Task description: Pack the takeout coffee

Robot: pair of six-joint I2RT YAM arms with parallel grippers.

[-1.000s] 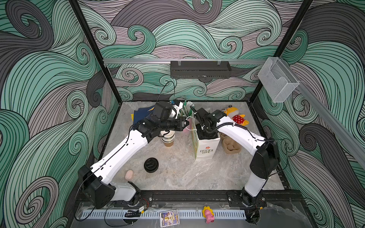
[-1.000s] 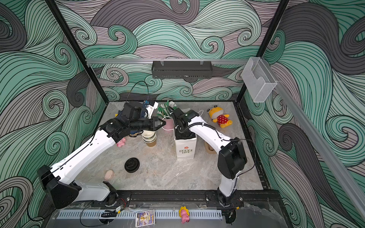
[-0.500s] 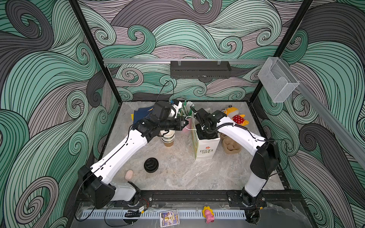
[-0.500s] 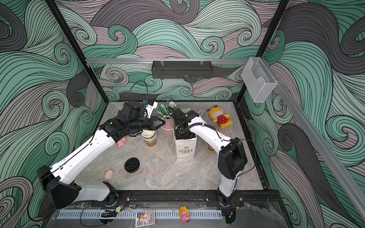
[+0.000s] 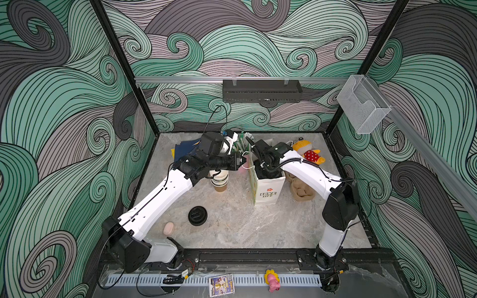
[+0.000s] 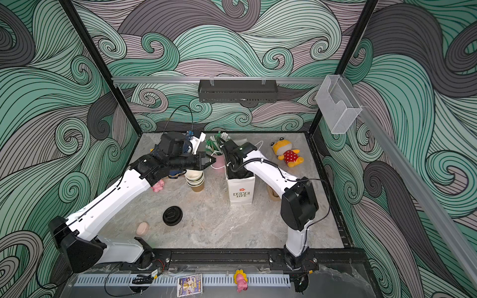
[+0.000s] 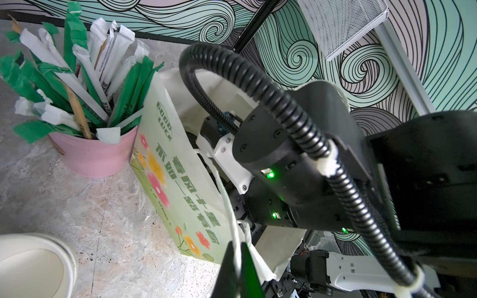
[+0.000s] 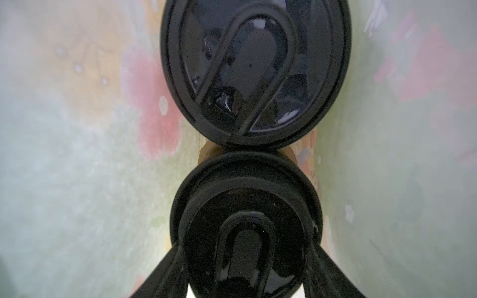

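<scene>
The left gripper (image 7: 237,255) has its jaws pressed together on the white handle cord (image 7: 227,206) of the paper bag (image 5: 267,191), drawing the bag's mouth toward the left arm.

The right gripper (image 8: 246,254) reaches down inside the bag. Its jaws are spread wide around the nearer cup (image 8: 245,206), one finger against each side just under the black sip lid, and it appears to be gripping the cup. The farther cup (image 8: 255,72), also lidded, stands deeper inside the bag with its lid touching the nearer one's. Both coffees are in the bag.

Outside, a pink cup of straws (image 7: 95,152) stands just beside the bag. A stack of empty cups (image 5: 220,178) is near it, and a loose black lid (image 5: 197,216) lies well apart.

The step looks like seating the second coffee. Next, the right jaws likely must let go and rise straight out without tipping either cup, while the left holds the mouth open.
</scene>
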